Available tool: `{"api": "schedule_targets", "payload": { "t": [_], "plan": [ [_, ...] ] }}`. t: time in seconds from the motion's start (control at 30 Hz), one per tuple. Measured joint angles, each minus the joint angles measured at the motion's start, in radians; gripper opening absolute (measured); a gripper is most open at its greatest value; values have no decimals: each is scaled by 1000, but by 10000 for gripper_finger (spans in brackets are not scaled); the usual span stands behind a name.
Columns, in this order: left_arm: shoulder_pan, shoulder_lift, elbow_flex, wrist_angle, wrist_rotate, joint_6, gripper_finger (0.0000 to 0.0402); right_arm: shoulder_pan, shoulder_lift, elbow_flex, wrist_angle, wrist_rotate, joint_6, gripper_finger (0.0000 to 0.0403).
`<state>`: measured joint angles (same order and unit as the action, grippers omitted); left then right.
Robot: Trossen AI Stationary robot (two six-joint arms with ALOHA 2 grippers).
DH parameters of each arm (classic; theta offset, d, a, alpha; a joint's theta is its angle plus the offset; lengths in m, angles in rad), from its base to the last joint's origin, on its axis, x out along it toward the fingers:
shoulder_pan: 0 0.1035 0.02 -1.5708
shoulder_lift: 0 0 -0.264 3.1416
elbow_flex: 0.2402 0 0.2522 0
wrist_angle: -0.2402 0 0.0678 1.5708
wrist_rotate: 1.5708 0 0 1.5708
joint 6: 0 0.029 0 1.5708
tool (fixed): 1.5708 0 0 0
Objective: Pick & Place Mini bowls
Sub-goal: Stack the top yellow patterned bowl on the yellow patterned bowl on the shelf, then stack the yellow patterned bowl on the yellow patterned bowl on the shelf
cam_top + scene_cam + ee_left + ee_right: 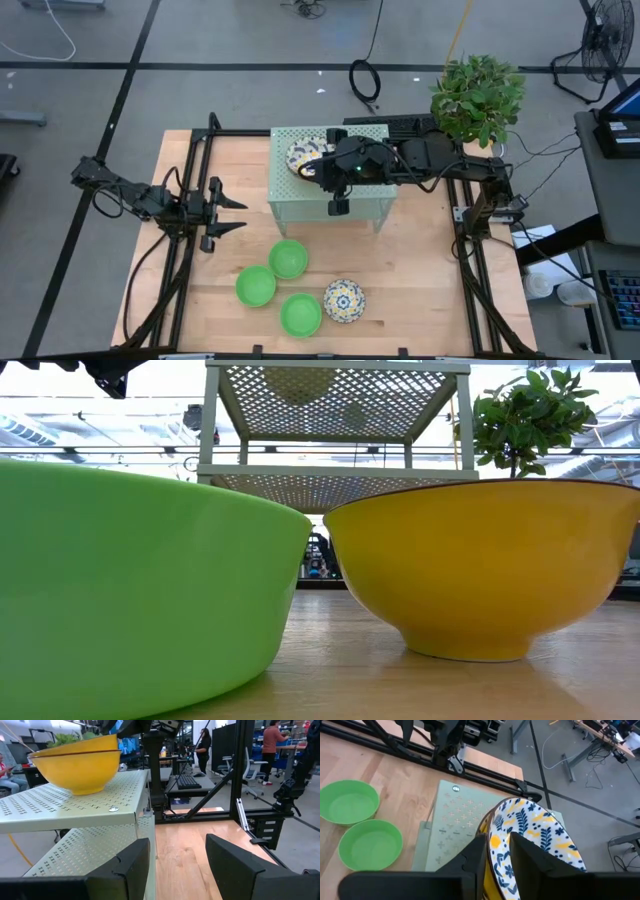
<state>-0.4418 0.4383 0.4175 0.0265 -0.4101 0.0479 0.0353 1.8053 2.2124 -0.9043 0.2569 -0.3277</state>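
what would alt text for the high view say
Seen from above, the right pincer reaches over a floral bowl on the pale green stand. Three green bowls and another floral bowl sit on the table; the left pincer waits open.

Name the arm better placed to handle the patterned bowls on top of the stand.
The right. Its tool is already over the stand, fingers straddling the rim of the patterned bowls stacked there. The left tool hangs open beside the stand, off the bowls.

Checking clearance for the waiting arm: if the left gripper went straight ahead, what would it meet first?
Probably nothing close by: the open left gripper points just past the pale green stand's front edge, over bare table.
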Motion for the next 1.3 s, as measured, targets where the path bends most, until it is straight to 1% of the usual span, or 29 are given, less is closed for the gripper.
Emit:
{"api": "schedule_targets", "payload": {
  "t": [0.5,0.7,0.87,1.3],
  "plan": [
    [0,0,0,0,0,0,198,13,0,0,23,8,-14,76],
    [0,0,0,0,0,0,198,13,-1,-9,-43,4,24,67],
    [0,0,0,0,0,0,198,13,-1,-60,-20,4,9,60],
    [0,0,0,0,0,0,198,17,-7,-60,51,4,-4,57]
  ]
}}
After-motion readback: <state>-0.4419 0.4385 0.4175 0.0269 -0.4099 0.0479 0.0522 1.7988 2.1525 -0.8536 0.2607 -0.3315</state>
